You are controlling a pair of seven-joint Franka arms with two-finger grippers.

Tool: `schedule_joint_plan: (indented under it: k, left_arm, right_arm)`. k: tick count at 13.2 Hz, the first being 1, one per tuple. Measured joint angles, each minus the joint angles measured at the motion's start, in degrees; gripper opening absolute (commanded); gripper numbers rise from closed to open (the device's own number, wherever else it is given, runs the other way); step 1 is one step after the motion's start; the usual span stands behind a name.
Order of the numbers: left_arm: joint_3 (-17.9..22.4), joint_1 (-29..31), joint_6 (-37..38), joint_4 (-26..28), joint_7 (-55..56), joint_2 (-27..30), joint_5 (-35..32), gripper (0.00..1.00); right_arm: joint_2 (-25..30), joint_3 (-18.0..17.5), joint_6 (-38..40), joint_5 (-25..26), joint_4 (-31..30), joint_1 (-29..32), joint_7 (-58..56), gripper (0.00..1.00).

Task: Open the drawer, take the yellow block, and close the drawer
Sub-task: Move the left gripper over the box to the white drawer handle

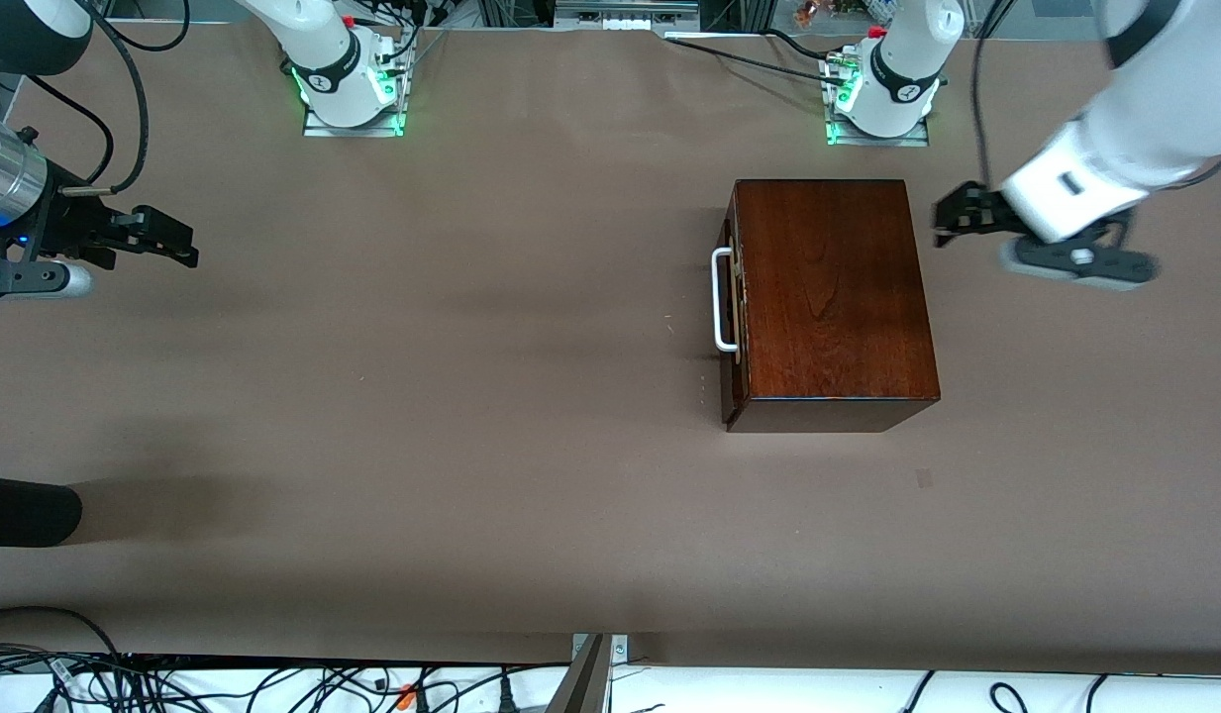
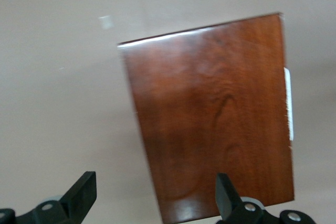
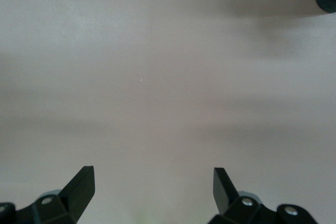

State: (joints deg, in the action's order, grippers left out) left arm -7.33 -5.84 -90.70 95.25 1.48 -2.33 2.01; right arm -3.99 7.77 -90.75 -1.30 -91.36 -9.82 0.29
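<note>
The dark reddish-brown wooden box [image 1: 828, 297] stands on the table toward the left arm's end. Its drawer [image 1: 733, 297] is shut, with the white U-shaped handle [image 1: 721, 300] facing the right arm's end. The box is also in the left wrist view [image 2: 215, 119], its handle [image 2: 288, 103] showing at one edge. The yellow block is hidden. My left gripper [image 1: 952, 220] is open and empty in the air beside the box, at the side away from the handle. My right gripper [image 1: 179, 243] is open and empty over bare table at the right arm's end.
The brown table cover [image 1: 422, 396] is bare between the right gripper and the box. A black rounded object [image 1: 26, 510] juts in at the table's edge at the right arm's end, nearer the front camera. Cables lie along the front edge.
</note>
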Motion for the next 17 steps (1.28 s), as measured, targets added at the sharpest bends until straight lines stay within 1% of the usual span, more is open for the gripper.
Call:
schedule_joint_plan:
  k: [2, 4, 6, 8, 9, 13, 14, 17]
  left_arm:
    - [-1.1, -4.9, -0.1, -1.9, 0.4, -4.3, 0.0, 1.00]
    - [-1.4, -11.1, -0.5, -5.8, 3.4, -10.5, 0.0, 1.00]
    - [-1.6, -16.1, -2.3, -10.9, 10.2, -17.5, 0.0, 1.00]
    - [-1.5, -20.7, -5.4, -14.2, 19.0, -22.9, -0.3, 1.00]
    - [-1.5, -23.0, -6.9, -14.8, 23.1, -24.6, -2.2, 1.00]
    - [-1.4, -30.6, -7.9, -15.2, 32.7, -29.6, -15.9, 1.00]
    - [-1.4, -31.4, -7.9, -15.2, 34.6, -30.7, -17.6, 1.00]
    - [-1.1, -32.2, -7.9, -15.1, 38.4, -34.1, -19.0, 1.00]
  right_arm:
    - [0.0, 0.0, 0.0, 0.0, 0.0, 0.0, 0.0, 1.00]
    - [0.0, 0.0, 0.0, 0.0, 0.0, 0.0, 0.0, 1.00]
    - [0.0, 0.0, 0.0, 0.0, 0.0, 0.0, 0.0, 1.00]
    - [0.0, 0.0, 0.0, 0.0, 0.0, 0.0, 0.0, 1.00]
    - [0.0, 0.0, 0.0, 0.0, 0.0, 0.0, 0.0, 1.00]
    - [0.0, 0.0, 0.0, 0.0, 0.0, 0.0, 0.0, 1.00]
    - [0.0, 0.0, 0.0, 0.0, 0.0, 0.0, 0.0, 1.00]
    - [0.0, 0.0, 0.0, 0.0, 0.0, 0.0, 0.0, 1.00]
